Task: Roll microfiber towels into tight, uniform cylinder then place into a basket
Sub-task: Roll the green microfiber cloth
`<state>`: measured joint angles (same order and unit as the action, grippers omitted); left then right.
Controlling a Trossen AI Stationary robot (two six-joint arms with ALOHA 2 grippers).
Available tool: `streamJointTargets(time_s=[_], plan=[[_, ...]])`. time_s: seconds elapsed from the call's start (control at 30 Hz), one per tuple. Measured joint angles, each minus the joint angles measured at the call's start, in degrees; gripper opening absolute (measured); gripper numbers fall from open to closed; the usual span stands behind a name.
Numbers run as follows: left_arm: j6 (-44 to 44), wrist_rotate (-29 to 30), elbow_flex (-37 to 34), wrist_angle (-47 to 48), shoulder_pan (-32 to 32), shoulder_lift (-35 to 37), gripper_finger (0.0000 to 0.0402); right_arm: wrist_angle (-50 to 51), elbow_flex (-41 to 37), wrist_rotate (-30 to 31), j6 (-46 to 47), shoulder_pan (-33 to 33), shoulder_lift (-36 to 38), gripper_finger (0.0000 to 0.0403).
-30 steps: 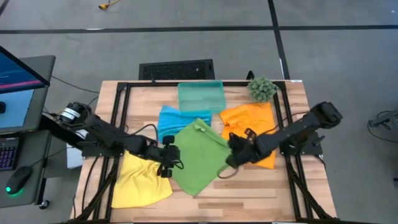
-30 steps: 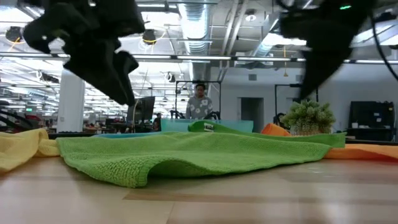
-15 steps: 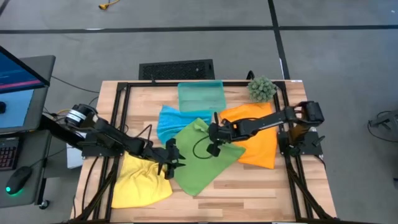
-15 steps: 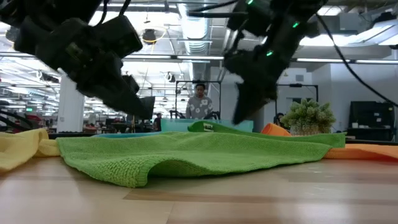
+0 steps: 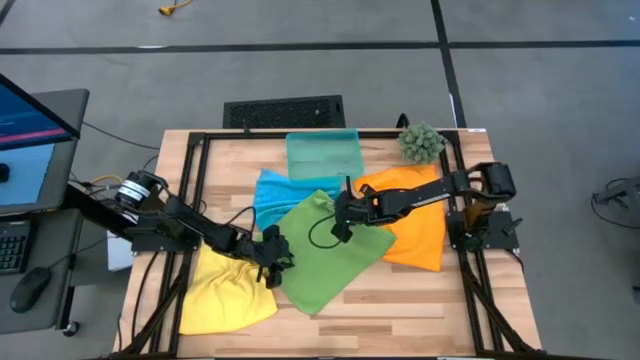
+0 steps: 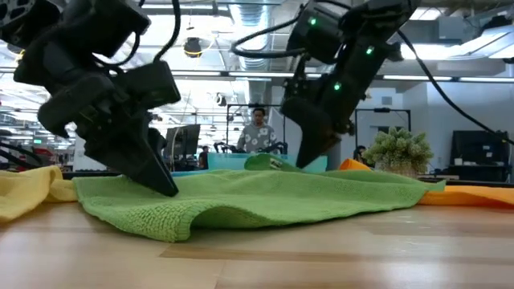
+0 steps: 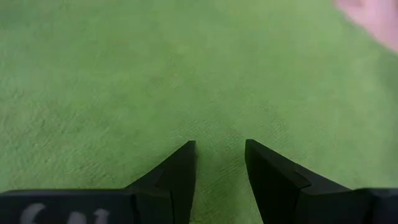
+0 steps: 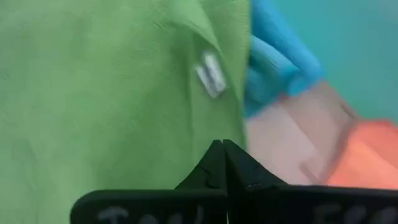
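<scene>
The green towel lies spread flat mid-table, its left corner over the yellow towel. A blue towel and an orange towel lie at its far side. The teal basket stands at the far edge. My left gripper is open, tips down at the green towel's left part. My right gripper is shut at that towel's far right edge, near its sewn label. My left gripper comes down slanting from the table's left, and its open fingertips reach the green towel's top face near the left corner. No cloth stands between them, and the towel stays flat on the table. My right gripper's shut tips slant down at the towel's far right edge; I cannot tell whether they touch or pinch the cloth.
A spiky green plant ball sits at the far right corner. A black frame runs round the tabletop. Bare wood shows along the near edge. A person stands in the room beyond the table.
My left gripper has sunk down onto the green towel's left part. My right gripper has swung from the towel's right corner toward the table's left and far edge, dropping lower, to the towel's far right edge. The towels lie as before.
</scene>
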<state>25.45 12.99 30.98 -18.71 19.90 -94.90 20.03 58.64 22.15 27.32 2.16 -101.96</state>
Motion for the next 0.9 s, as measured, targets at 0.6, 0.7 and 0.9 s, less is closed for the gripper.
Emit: streamJointTargets(time_s=[0.6,0.7,0.9], plan=[[2.3,-0.5,0.2,3.2,0.2,0.1,0.0132,-0.7,0.0,0.9,-2.9,2.7,4.3,0.0003],[3.0,-0.4,0.1,3.2,0.4,0.1,0.0132,-2.0,-0.1,-1.2,-2.8,2.3,0.9,0.0003],[2.9,-0.2,0.1,3.2,0.8,0.1,0.0132,-4.3,0.0,-3.3,-3.6,1.9,-2.6,0.0003]])
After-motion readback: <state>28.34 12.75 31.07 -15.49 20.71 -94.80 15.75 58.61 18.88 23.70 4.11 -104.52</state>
